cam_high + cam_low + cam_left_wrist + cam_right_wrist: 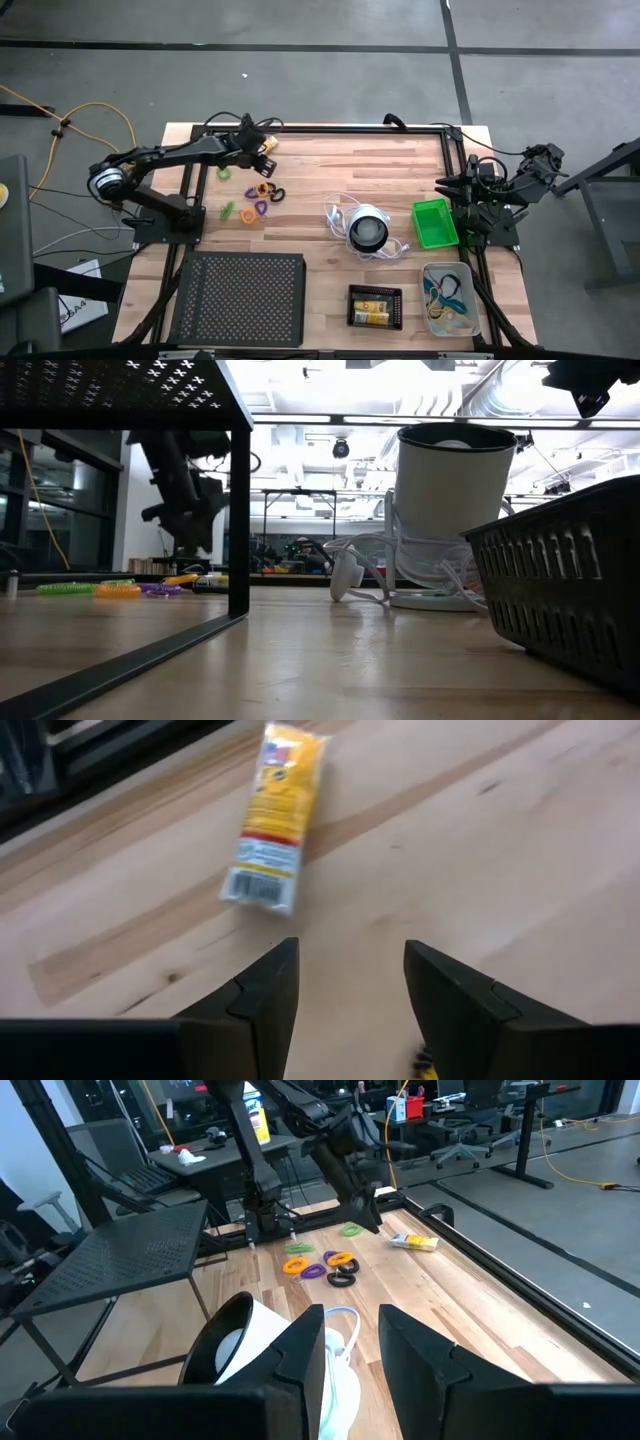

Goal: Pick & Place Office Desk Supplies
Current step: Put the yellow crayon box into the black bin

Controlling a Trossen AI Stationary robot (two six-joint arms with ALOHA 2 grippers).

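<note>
Left wrist view: left gripper over surface, jaws wide, empty; yellow-and-white pack lying flat at 11 o'clock, apart. Off-centre descent risks nudging pack, missing grasp. Right gripper parked, jaws apart.

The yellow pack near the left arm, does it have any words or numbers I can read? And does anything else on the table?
Yellow pack: it has printing and a barcode, but all of it is too blurred to read.
Black tray with yellow packs inside: the print is too small to read.
Nothing else on the table shows any words, numbers or signs.
So no text can be quoted.
</note>
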